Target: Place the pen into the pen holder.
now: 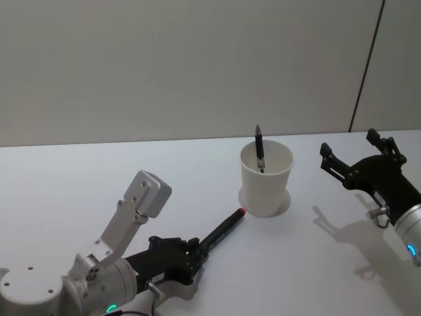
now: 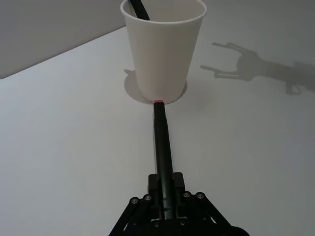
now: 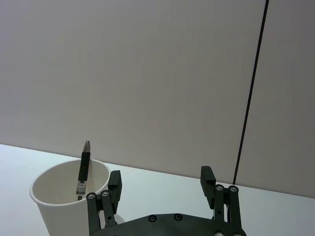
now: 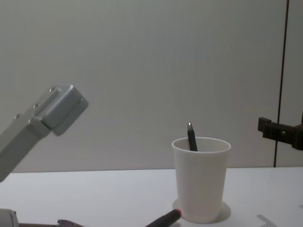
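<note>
Left pincer [image 1: 200,249] clamps a pen [image 1: 223,231], red tip at the base of the pen holder [image 1: 266,187]; right pincer [image 1: 348,145] gapes nearby

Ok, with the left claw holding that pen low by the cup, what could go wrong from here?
The red tip of the held pen sits at the foot of the pen holder, so a forward push could slide or tip it. The left claw grips its back end, so it may swing when lifted. A second pen leaning inside could block the drop. The right claw hovers open to the holder's right.
</note>
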Robot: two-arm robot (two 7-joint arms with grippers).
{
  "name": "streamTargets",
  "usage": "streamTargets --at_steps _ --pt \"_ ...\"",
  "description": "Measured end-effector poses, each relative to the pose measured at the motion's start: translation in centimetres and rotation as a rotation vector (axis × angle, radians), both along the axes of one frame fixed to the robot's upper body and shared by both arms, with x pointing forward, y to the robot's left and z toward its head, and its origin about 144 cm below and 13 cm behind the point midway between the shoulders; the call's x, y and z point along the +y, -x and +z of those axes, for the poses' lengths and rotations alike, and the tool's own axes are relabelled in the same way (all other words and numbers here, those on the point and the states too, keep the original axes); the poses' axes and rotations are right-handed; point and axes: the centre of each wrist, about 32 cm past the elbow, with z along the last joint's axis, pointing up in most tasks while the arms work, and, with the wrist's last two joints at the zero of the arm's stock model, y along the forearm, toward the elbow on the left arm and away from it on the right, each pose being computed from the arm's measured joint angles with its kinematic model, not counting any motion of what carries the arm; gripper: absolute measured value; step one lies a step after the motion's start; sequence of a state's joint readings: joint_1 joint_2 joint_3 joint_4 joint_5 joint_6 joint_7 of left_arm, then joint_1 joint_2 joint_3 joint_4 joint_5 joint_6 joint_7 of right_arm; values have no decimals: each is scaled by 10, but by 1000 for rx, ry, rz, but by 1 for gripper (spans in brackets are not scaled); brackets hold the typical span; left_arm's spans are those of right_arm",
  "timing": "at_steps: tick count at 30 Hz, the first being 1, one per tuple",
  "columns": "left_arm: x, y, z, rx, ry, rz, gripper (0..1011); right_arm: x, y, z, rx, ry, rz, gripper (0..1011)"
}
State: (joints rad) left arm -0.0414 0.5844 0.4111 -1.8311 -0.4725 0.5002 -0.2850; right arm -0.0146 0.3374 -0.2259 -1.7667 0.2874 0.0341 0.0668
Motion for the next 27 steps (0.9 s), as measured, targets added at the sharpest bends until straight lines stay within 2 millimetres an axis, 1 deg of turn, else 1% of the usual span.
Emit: streamTargets --at_steps 13,27 --pt "8 5 -1 -79 103 60 173 0 0 0 0 0 0 1001" --pt "25 14 1 -244 261 153 174 0 0 0 0 0 0 1001"
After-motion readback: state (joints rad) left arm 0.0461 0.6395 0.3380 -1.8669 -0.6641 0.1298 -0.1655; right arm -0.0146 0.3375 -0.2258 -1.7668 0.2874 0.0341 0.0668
